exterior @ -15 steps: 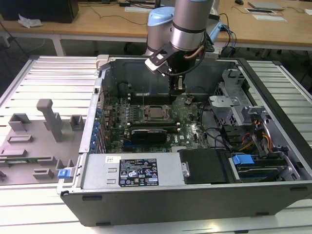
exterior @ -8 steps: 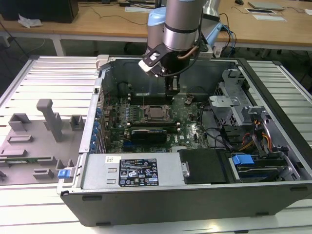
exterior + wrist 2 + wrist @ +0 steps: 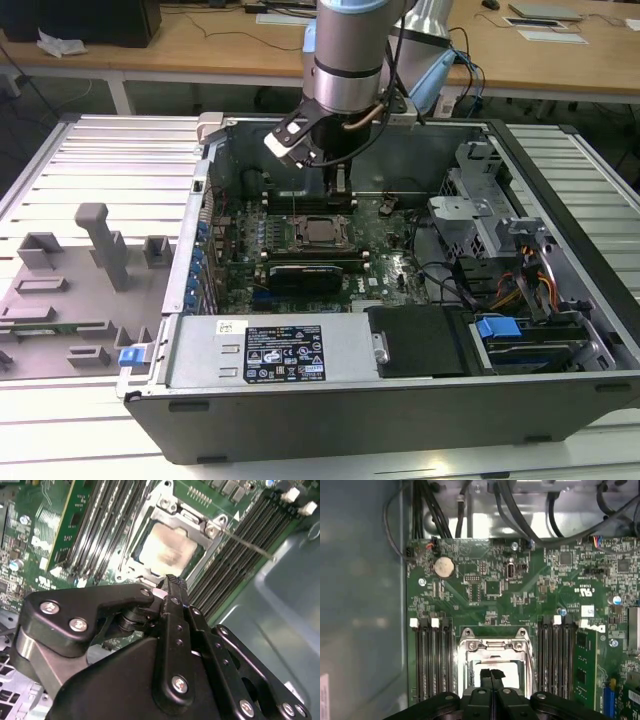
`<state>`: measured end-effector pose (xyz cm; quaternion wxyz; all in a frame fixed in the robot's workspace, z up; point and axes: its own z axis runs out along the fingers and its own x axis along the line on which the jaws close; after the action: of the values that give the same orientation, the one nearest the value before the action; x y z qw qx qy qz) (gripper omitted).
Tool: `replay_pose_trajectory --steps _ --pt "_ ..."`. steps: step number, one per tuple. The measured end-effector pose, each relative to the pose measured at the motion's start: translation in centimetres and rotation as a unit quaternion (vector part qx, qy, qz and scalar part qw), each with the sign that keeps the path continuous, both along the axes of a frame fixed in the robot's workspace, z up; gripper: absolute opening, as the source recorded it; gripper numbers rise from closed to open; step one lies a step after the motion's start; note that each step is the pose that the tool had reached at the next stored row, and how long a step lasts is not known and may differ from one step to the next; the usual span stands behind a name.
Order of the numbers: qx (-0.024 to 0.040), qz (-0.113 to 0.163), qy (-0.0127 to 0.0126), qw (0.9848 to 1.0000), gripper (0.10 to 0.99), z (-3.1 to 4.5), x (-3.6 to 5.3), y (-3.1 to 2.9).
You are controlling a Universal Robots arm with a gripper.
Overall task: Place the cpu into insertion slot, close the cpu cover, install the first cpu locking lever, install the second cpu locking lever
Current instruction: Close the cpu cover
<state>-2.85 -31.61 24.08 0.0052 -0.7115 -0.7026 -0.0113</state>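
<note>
The cpu lies flat in the insertion slot on the green board, its dull silver top showing through the window of the cpu cover. The cover lies down over the socket. A thin locking lever sticks out from one socket corner across the memory slots. My gripper hangs just above the socket's edge, shut, with nothing between its fingers. In the exterior view the gripper sits under the wrist, just behind the cpu.
Long memory slots flank the socket on both sides. A black card lies in front of it. The grey power supply, drive cage, cables and case walls ring the board. A grey fixture tray lies outside the case.
</note>
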Motion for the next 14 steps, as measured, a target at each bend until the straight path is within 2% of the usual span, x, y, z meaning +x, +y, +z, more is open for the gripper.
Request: replay_pose_trajectory --steps 3,4,5,8,12,14 --pt "0.0000 0.000 -0.0048 1.0000 0.106 -0.42 -0.78 -0.26" --pt "0.0000 0.000 -0.0071 1.0000 0.106 -0.78 -1.27 -0.34" --pt "0.0000 0.000 -0.0081 1.0000 0.106 -1.15 -1.57 -0.39" --pt "0.0000 0.000 -0.0087 1.0000 0.106 -1.65 -1.75 -0.40" --pt "-0.0001 0.000 -0.0087 1.0000 0.106 -1.67 -1.77 -0.40" --pt "0.0001 0.014 -0.0087 0.9999 0.106 -1.68 -1.78 -0.40"
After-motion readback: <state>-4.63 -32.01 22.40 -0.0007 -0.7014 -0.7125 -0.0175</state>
